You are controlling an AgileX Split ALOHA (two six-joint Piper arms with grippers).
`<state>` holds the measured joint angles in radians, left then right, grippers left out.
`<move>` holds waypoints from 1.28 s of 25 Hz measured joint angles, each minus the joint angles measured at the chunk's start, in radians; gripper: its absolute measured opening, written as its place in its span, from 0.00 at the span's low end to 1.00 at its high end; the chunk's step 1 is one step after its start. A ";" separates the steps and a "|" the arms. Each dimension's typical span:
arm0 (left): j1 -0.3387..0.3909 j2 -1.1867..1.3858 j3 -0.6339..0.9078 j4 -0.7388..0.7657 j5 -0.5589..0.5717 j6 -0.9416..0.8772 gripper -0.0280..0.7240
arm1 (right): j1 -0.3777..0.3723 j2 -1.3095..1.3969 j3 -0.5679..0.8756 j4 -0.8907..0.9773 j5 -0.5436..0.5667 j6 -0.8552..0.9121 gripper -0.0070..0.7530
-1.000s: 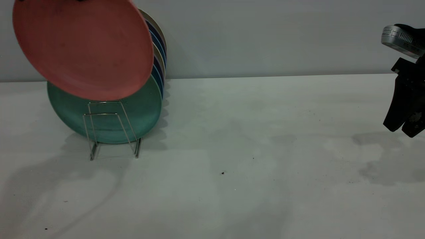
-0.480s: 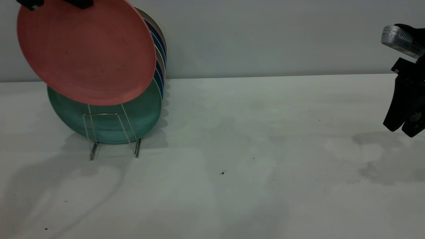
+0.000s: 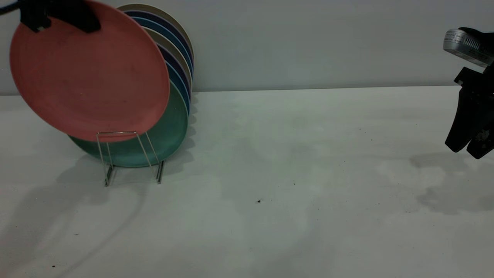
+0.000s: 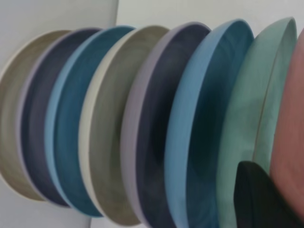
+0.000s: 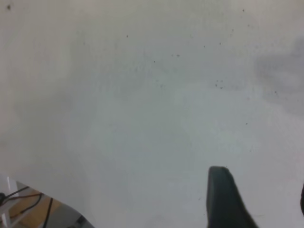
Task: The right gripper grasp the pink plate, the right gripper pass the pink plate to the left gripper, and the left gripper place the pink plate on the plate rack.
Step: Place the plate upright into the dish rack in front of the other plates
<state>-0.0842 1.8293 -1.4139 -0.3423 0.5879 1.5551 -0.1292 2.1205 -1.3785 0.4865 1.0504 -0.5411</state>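
My left gripper (image 3: 58, 18) is shut on the top rim of the pink plate (image 3: 88, 73) at the far left of the exterior view. The plate hangs tilted in front of the teal plate (image 3: 171, 131). Its lower edge sits just behind the front wire loop of the plate rack (image 3: 131, 154). In the left wrist view one black finger (image 4: 259, 199) lies against the pink plate (image 4: 290, 142), beside the teal plate (image 4: 256, 104). My right gripper (image 3: 467, 150) hangs open and empty above the table at the far right; it also shows in the right wrist view (image 5: 261, 204).
Several upright plates (image 3: 175, 50) in teal, blue, navy and beige fill the rack behind the pink one, against the back wall. The white table (image 3: 289, 173) stretches between the rack and the right arm. The table's edge shows in the right wrist view (image 5: 52, 202).
The left gripper has lowered the pink plate down and a little left; its lower edge now reaches the rack's front loop. The right arm has not moved.
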 joint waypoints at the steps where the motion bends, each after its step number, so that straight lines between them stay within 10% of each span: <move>1: 0.000 0.004 0.000 0.001 -0.001 0.000 0.16 | 0.000 0.000 0.000 0.000 0.000 0.000 0.54; 24: 0.000 0.091 0.000 0.000 0.019 0.001 0.16 | 0.000 0.000 0.000 0.000 -0.008 0.000 0.54; 32: 0.000 0.091 0.000 0.007 0.060 -0.007 0.39 | 0.000 0.000 0.000 0.000 -0.008 0.001 0.54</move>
<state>-0.0842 1.9202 -1.4139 -0.3354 0.6483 1.5477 -0.1292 2.1205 -1.3785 0.4865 1.0423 -0.5402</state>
